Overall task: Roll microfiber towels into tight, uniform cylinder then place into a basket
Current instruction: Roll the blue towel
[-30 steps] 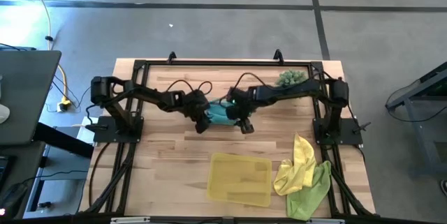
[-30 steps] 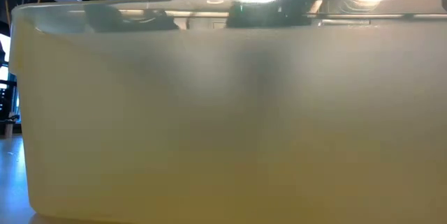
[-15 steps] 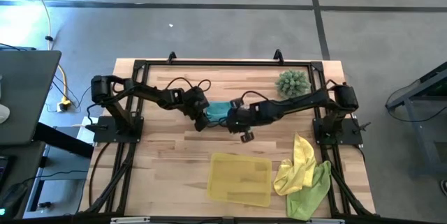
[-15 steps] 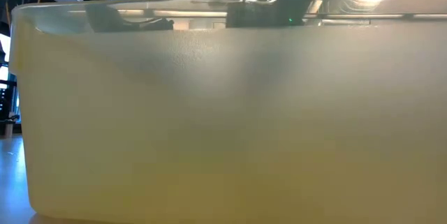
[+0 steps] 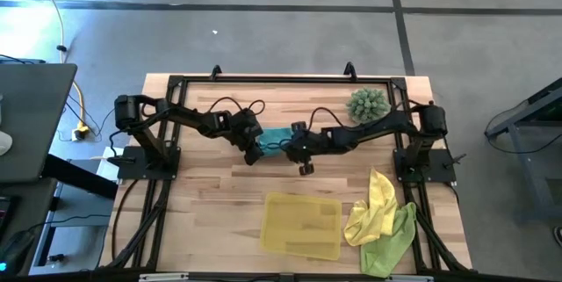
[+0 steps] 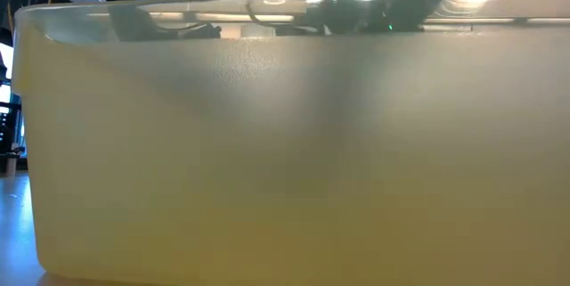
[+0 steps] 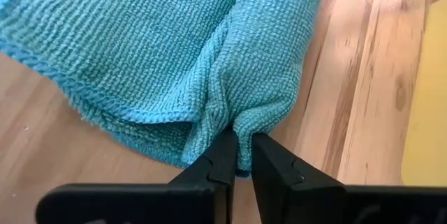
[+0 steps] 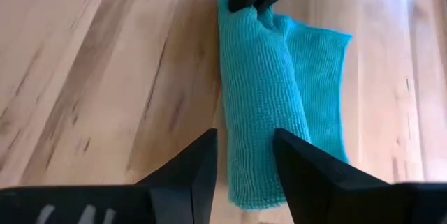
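Note:
The teal towel lies partly rolled on the table's middle, with a flat part beside the roll. My left gripper is shut on the towel's left end. My right gripper is open at the towel's right end, with one finger on each side of the roll's end in the right wrist view. The yellow towel and the lime green towel lie crumpled together at the near right. The yellow basket stands near the front edge. My left gripper pinches a bunched fold at the corner of the teal towel's roll between its two fingers, several layers thick. The fingers come from the table's left, slanting down. The towel lies on the table. My right gripper: I cannot tell whether its open fingers touch the roll.
A spiky green plant stands at the far right. The basket's see-through wall fills the low view, with parts of the arms showing above its rim. Bare wood lies left of the basket.
My right arm has swung a little toward the near edge and uncovered the spiky plant. Its gripper has stayed at the teal towel's right end. Parts of the arms have risen into the low view above the basket's rim.

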{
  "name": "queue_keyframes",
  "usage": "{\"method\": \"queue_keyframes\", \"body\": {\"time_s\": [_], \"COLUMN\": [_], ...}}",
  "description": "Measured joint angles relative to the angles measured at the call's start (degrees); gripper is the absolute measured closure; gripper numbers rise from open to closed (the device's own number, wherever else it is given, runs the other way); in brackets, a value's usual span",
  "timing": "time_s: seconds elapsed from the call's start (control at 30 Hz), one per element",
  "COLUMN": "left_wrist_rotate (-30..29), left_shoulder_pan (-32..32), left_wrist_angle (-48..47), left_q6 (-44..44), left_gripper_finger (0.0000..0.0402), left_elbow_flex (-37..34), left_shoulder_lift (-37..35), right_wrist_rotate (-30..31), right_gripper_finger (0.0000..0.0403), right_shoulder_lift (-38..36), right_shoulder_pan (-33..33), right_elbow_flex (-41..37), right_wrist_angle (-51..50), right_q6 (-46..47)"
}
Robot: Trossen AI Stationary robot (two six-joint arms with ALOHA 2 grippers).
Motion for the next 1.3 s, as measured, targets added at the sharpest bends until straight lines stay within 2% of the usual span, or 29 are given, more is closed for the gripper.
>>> {"method": "queue_keyframes", "body": {"time_s": [0.2,0.33,0.43,0.57,0.77,0.9,1.07,1.3], "left_wrist_rotate": [0.1,0.2,0.2,0.4,0.5,0.7,5.4,9.3], "left_shoulder_pan": [0.0,0.0,0.0,0.0,0.0,0.0,-0.1,-0.1], "left_wrist_angle": [0.3,0.4,0.4,0.5,1.0,1.1,1.3,3.0], "left_q6": [0.0,-0.5,-1.4,-2.0,-4.4,-5.0,-5.2,-6.3], "left_gripper_finger": [0.0374,0.0375,0.0374,0.0375,0.0373,0.0372,0.0372,0.0371], "left_elbow_flex": [-0.1,-0.1,-0.1,-0.1,-0.2,-0.2,-0.2,-0.3], "left_shoulder_lift": [0.0,0.0,0.0,0.0,0.0,0.1,0.2,0.3], "right_wrist_rotate": [2.6,2.2,-1.1,-4.9,-5.4,-5.9,-6.4,-6.0], "right_gripper_finger": [0.0270,0.0269,0.0263,0.0238,0.0185,0.0180,0.0229,0.0362], "right_shoulder_lift": [0.3,0.3,0.3,0.6,0.9,2.3,4.0,4.2], "right_shoulder_pan": [-1.6,-3.1,-4.1,-4.7,-4.8,-5.1,-5.6,-6.0], "right_elbow_flex": [-7.5,-10.5,-11.4,-11.6,-11.7,-11.7,-11.5,-11.4], "right_wrist_angle": [12.5,14.3,14.6,14.9,17.2,18.5,19.5,19.2], "right_q6": [-2.1,-2.3,-2.3,-1.7,-1.4,0.5,3.9,8.8]}}
